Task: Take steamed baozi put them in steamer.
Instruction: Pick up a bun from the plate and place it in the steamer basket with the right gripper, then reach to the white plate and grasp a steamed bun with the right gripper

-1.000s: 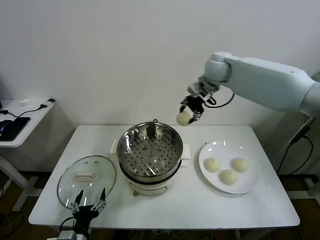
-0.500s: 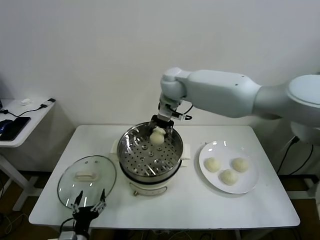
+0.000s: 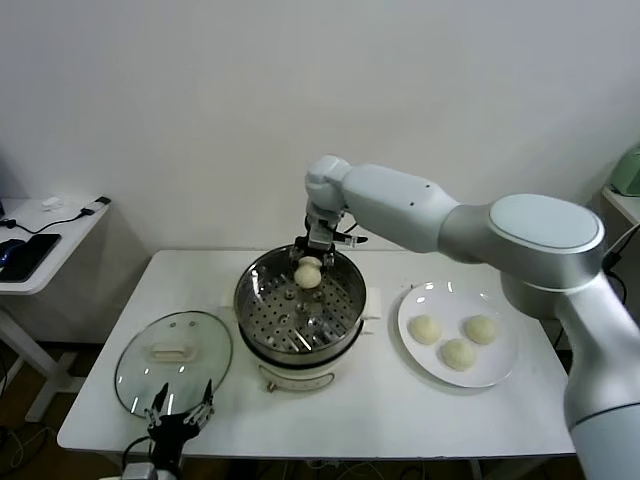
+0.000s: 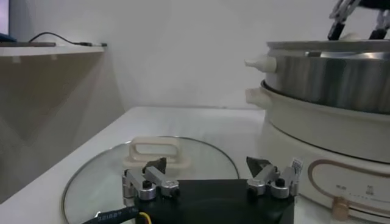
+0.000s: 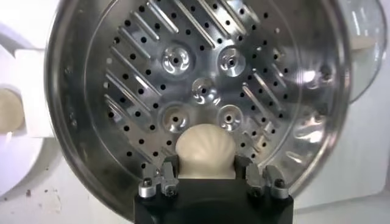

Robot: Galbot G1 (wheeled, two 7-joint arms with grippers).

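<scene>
My right gripper is shut on a pale cream baozi and holds it over the far side of the steamer, a shiny steel pot on a white base. In the right wrist view the baozi sits between the fingers above the perforated tray. Three more baozi lie on the white plate to the right of the steamer. My left gripper is open and empty, low at the table's front left, over the glass lid.
The round glass lid with a white handle lies flat left of the steamer. A side table with cables stands at far left. The steamer's white base rises close on one side of my left gripper.
My right arm swung left from above the plate side to over the steamer with the baozi, then lowered it well down toward the tray. The left arm stayed still.
</scene>
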